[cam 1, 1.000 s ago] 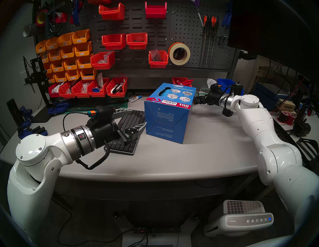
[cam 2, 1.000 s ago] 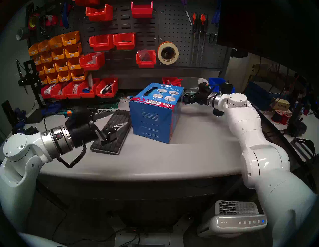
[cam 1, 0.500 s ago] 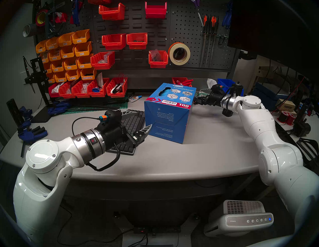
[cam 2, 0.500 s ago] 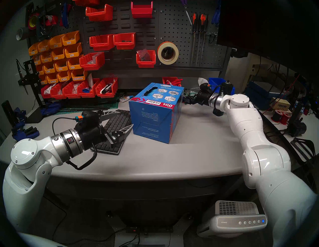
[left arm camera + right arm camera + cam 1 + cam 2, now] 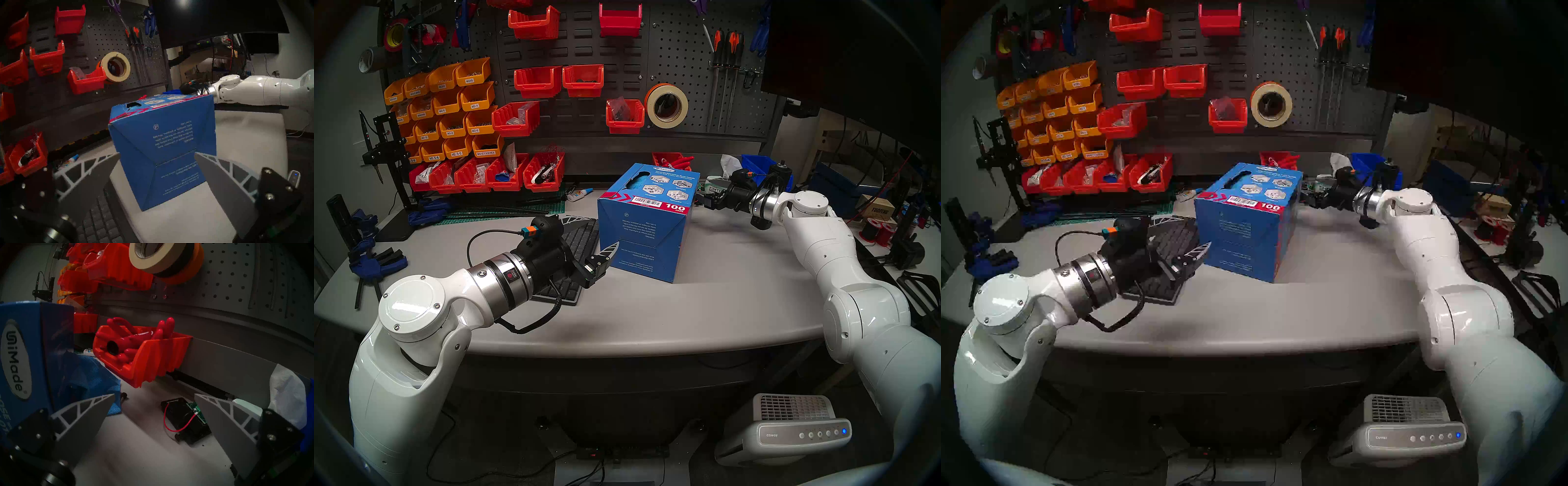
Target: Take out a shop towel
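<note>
A big blue cardboard box (image 5: 644, 224) with red trim stands mid-table. Bright-blue shop towel (image 5: 634, 181) shows through the slot in its top. In the right wrist view a textured fold of the towel (image 5: 95, 378) hangs out of the box's far side (image 5: 20, 361). My left gripper (image 5: 595, 234) is open and empty at the box's near-left corner. In the left wrist view (image 5: 157, 153) that corner sits between the fingers; contact is unclear. My right gripper (image 5: 704, 200) is open and empty behind the box's right side. Its left finger (image 5: 88, 409) is just in front of the hanging fold.
A dark keyboard (image 5: 575, 244) lies under my left wrist. Behind the box are a red bin of red-handled tools (image 5: 141, 351), a black circuit board with a red wire (image 5: 185, 419), a green-and-white tissue box (image 5: 716, 185) and a glue bottle (image 5: 580, 194). Pegboard bins line the back.
My left arm has swung right and forward over the keyboard, bringing its open fingers up to the box. The right wrist has shifted slightly and stays open behind the box.
</note>
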You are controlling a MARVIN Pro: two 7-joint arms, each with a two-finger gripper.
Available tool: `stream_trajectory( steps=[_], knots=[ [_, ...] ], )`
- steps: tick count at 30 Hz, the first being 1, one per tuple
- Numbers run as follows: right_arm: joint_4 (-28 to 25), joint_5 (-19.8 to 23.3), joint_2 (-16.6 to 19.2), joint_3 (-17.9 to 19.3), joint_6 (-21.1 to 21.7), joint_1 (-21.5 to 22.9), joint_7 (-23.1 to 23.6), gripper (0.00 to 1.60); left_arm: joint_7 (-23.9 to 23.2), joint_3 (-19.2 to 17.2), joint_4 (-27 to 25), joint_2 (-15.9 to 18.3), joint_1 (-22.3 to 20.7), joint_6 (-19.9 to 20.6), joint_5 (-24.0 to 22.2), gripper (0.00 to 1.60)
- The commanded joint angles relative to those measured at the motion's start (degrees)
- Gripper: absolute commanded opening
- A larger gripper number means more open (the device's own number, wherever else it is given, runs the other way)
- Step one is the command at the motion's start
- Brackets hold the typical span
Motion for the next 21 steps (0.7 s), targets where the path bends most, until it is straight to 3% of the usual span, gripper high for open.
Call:
stream_trajectory(
  steps=[1, 21],
  knots=[
    [-0.33, 0.12, 0.13, 0.43, -0.87, 3.65, 0.02, 1.6, 0.78, 0.56, -0.18, -0.52, -3.25, -0.12, 0.13, 1.6],
    [-2.25, 0.42, 0.61, 0.4, -1.3, 2.85, 3.63, 1.6, 4.81, 4.99, 2.97, 0.97, -6.67, -2.97, 9.38, 1.6]
  ],
)
